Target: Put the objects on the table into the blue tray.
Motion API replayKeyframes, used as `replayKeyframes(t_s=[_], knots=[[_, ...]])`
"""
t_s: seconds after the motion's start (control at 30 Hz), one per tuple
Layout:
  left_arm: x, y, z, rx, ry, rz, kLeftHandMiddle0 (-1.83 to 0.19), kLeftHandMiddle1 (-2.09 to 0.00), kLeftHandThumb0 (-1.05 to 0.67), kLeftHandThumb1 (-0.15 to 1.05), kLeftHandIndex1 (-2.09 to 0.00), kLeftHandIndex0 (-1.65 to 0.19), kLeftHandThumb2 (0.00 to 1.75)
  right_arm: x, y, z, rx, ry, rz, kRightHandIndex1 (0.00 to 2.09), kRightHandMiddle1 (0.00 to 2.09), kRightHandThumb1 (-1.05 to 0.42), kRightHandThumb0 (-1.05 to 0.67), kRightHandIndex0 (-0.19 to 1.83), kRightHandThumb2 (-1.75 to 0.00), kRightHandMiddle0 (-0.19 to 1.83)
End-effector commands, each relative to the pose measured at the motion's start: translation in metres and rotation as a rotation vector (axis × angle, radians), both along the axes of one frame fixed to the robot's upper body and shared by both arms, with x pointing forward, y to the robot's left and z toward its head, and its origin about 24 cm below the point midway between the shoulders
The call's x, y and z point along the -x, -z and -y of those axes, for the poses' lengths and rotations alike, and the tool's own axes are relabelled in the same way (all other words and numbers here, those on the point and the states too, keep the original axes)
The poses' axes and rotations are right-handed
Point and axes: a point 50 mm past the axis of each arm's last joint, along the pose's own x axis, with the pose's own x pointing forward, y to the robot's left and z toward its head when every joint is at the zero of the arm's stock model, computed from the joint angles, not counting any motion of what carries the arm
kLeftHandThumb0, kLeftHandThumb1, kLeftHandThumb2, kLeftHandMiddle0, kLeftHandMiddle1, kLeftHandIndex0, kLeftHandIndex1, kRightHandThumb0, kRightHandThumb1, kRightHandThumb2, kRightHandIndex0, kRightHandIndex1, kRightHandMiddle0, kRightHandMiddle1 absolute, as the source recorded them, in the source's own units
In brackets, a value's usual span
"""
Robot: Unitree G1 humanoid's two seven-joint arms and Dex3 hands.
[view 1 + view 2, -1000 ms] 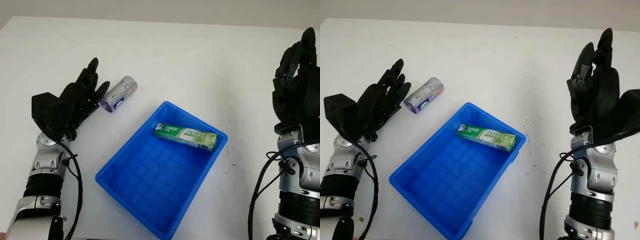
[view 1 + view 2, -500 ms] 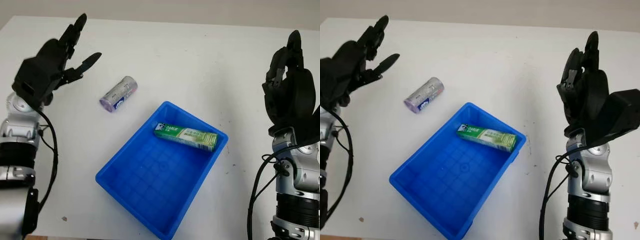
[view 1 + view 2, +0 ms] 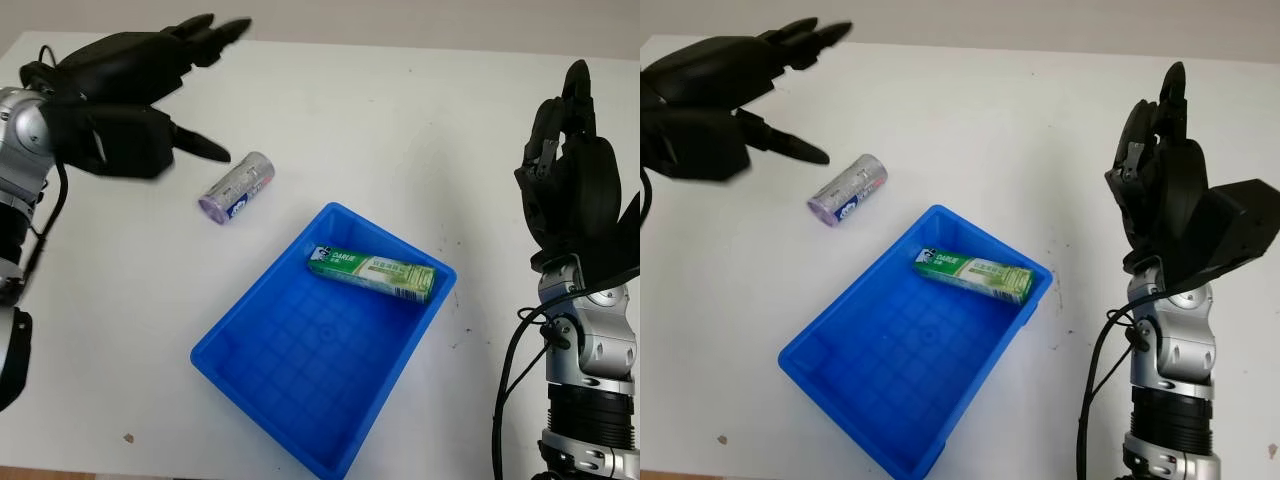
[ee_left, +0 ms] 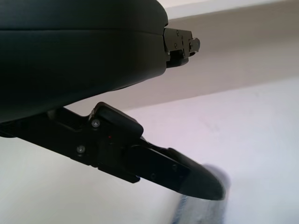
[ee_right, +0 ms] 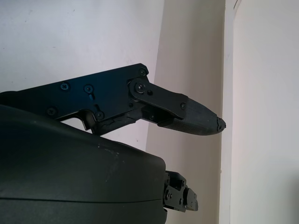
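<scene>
Can [image 3: 237, 187] lies on your table [image 3: 400, 130], beside blue tray [image 3: 250, 385] holding green box [image 3: 371, 271]. Your left hand [image 3: 130, 95] hovers empty over it; right hand [image 3: 567, 190] empty, raised far right.

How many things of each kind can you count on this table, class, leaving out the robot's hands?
Blue tray: 1
Green toothpaste box, in the tray: 1
Silver can, lying on the table: 1
Total: 3
</scene>
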Motion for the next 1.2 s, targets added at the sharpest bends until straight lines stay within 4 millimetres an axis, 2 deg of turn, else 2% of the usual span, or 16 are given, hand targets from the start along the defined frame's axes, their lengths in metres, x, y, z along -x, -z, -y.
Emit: replayKeyframes(t_s=[0.0,0.07,0.13,0.2,0.27,0.4,0.5,0.63,0.83,1.03,1.17], knots=[[0.001,-0.011,-0.008,-0.151,0.022,0.099,0.15,-0.05,-0.52,0.86,-0.04,0.13,0.04,0.001,-0.001,-0.001,-0.005,0.008,0.012,0.0,0.0,-1.05,-0.61,-0.19,-0.72,-0.19],[0.0,-0.008,-0.011,-0.308,0.093,0.206,0.16,-0.04,-0.5,0.85,-0.03,0.15,0.04,0.002,-0.001,0.0,0.002,0.008,0.011,0.0,0.0,-1.05,-0.61,-0.19,-0.72,-0.19],[0.0,-0.006,-0.013,-0.406,0.164,0.277,0.18,-0.04,-0.32,0.98,-0.03,0.17,0.14,0.002,0.0,0.0,0.008,0.008,0.009,0.0,0.0,-1.05,-0.62,-0.19,-0.72,-0.19],[0.0,-0.005,-0.016,-0.477,0.219,0.327,0.19,-0.02,-0.1,1.03,-0.03,0.19,0.28,0.002,0.001,0.0,0.01,0.012,0.004,0.0,0.0,-1.05,-0.62,-0.19,-0.71,-0.19],[0.0,-0.005,-0.018,-0.533,0.26,0.355,0.19,-0.01,-0.04,1.04,-0.02,0.19,0.3,0.002,0.002,0.0,0.021,0.017,-0.003,0.0,0.0,-1.05,-0.63,-0.19,-0.71,-0.19],[-0.002,-0.004,-0.019,-0.633,0.321,0.394,0.19,-0.01,-0.06,1.05,-0.03,0.18,0.24,0.002,0.003,-0.001,0.026,0.023,-0.009,0.0,0.0,-1.05,-0.61,-0.19,-0.71,-0.19],[-0.003,-0.004,-0.018,-0.693,0.363,0.419,0.19,0.0,-0.09,1.05,0.0,0.19,0.3,0.002,0.003,-0.001,0.02,0.03,-0.011,0.0,0.0,-1.05,-0.59,-0.19,-0.72,-0.19],[-0.005,-0.005,-0.015,-0.77,0.411,0.456,0.19,0.0,-0.16,1.05,-0.02,0.19,0.25,0.002,0.003,-0.003,0.009,0.025,-0.01,0.0,0.0,-1.05,-0.59,-0.19,-0.73,-0.19],[-0.007,-0.005,-0.007,-0.806,0.464,0.436,0.19,-0.01,-0.16,1.05,-0.02,0.17,0.26,0.002,0.003,-0.004,-0.003,0.026,-0.008,0.0,0.0,-1.05,-0.59,-0.19,-0.72,-0.19],[-0.01,0.004,0.005,-0.814,0.503,0.389,0.19,0.0,-0.21,1.05,-0.03,0.18,0.33,0.002,0.003,-0.005,-0.028,0.032,-0.006,0.0,0.0,-1.05,-0.58,-0.19,-0.71,-0.19],[-0.012,0.021,0.012,-0.823,0.518,0.296,0.14,-0.04,-0.17,1.05,-0.07,0.13,0.3,0.003,0.005,-0.004,-0.034,0.044,-0.001,0.0,0.0,-1.05,-0.58,-0.19,-0.71,-0.19]])
